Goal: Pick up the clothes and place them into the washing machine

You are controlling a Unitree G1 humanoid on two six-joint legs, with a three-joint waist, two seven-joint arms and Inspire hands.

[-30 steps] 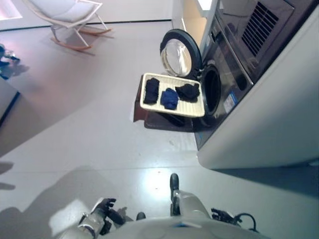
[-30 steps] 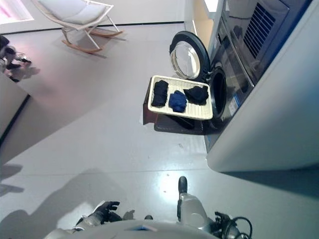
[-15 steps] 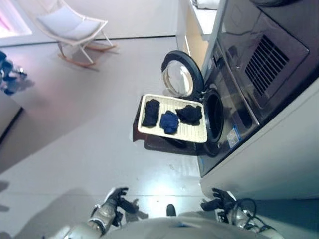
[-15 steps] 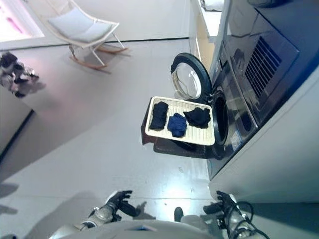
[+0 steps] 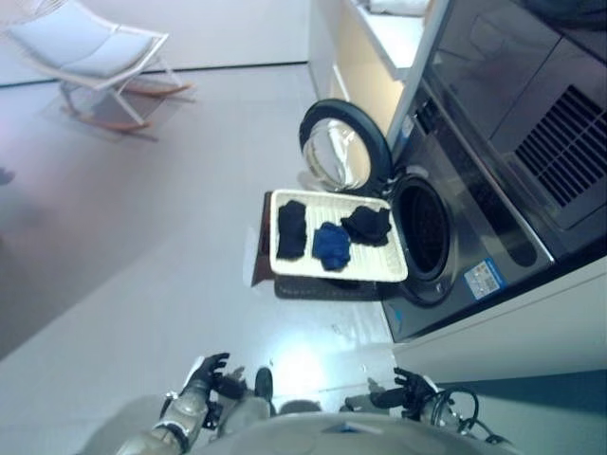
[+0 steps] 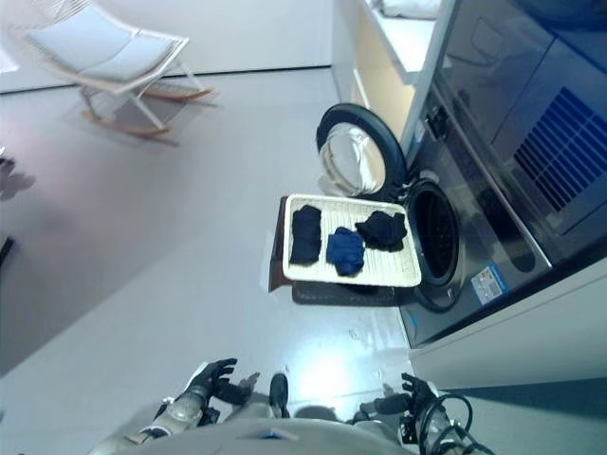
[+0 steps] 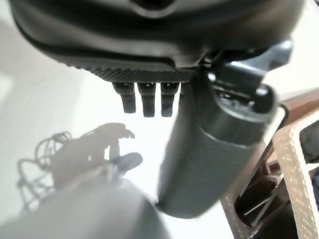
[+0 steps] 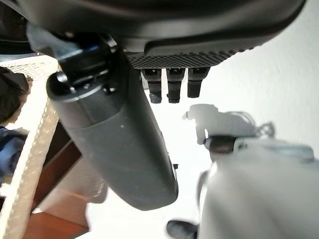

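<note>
Three dark garments lie on a cream tray [image 5: 379, 268]: a black one [image 5: 290, 228] at the left, a blue one [image 5: 331, 245] in the middle, a black one [image 5: 367, 225] nearest the washing machine [image 5: 493, 190]. The machine's round door [image 5: 342, 145] stands swung open beside its dark drum opening [image 5: 422, 226]. My left hand [image 5: 207, 373] hangs low at the bottom left, fingers relaxed and empty. My right hand [image 5: 403, 388] hangs at the bottom right, likewise open and empty. Both are far from the tray. The left wrist view catches the tray's woven edge [image 7: 294, 164].
The tray rests on a brown stand [image 5: 260, 251] with a dark mat [image 5: 322, 287] beneath it. A white rocking chair [image 5: 85, 62] stands far back left. A pale counter [image 5: 379, 38] runs behind the machine. Grey floor [image 5: 142, 246] lies between me and the tray.
The whole picture has shifted, so the camera moved. The tray and clothes stay put. Both hands remain low and empty at the bottom of the view.
</note>
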